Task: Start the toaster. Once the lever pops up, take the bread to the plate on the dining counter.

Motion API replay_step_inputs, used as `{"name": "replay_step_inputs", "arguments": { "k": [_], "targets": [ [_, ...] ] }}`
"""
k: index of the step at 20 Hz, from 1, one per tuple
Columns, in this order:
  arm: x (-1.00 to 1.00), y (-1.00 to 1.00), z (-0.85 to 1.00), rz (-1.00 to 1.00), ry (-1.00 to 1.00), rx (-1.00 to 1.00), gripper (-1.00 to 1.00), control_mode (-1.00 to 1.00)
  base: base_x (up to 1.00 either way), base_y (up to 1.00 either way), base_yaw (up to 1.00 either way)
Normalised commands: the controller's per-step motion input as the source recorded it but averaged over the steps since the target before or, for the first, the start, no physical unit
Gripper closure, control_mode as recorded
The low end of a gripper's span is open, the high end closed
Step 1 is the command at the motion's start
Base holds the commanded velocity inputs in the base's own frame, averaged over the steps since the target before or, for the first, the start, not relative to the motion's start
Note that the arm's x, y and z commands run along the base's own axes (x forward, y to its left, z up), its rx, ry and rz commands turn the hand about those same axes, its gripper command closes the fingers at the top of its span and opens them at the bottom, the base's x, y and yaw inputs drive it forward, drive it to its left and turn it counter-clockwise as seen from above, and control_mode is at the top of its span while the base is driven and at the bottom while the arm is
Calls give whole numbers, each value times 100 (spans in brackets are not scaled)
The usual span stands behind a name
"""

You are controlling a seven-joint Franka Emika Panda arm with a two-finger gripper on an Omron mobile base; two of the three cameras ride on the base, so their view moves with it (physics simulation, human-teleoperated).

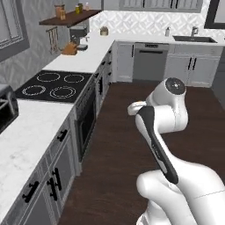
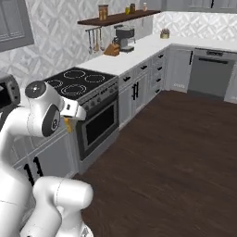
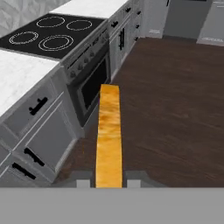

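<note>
Golden-orange bread slice (image 3: 109, 135), seen edge-on, sits pinched at its lower edge in the tool (image 3: 109, 183), jaws closed narrow on it, carried above dark wood floor (image 3: 175, 100); black stove top (image 3: 52, 37) at 10 o'clock. Likely light, stiff, crumbly: keep grip gentle.

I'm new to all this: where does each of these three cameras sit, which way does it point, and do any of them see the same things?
Left base view: behind the arm, on its left, facing forward and down along the counter; white arm at lower right.
Right base view: behind the arm, on its right, facing the stove and floor; arm at lower left.
Hand view: on the hand, looking along the gripper, which clamps the bread edge-on above the floor.
Shared: all three show the stove and oven door; both base views show the wooden shelf.
</note>
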Motion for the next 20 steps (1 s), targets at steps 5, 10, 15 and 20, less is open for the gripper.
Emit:
{"name": "replay_step_inputs", "arguments": {
  "k": [5, 10, 15, 20],
  "targets": [
    [0, 0, 0, 0, 0, 0, 100, 100, 2, -31, -60],
    [0, 0, 0, 0, 0, 0, 100, 100, 40, -10, -72],
    [0, 0, 0, 0, 0, 0, 100, 100, 96, 8, -54],
    [0, 0, 0, 0, 0, 0, 100, 100, 100, 21, -49]
  ]
}}
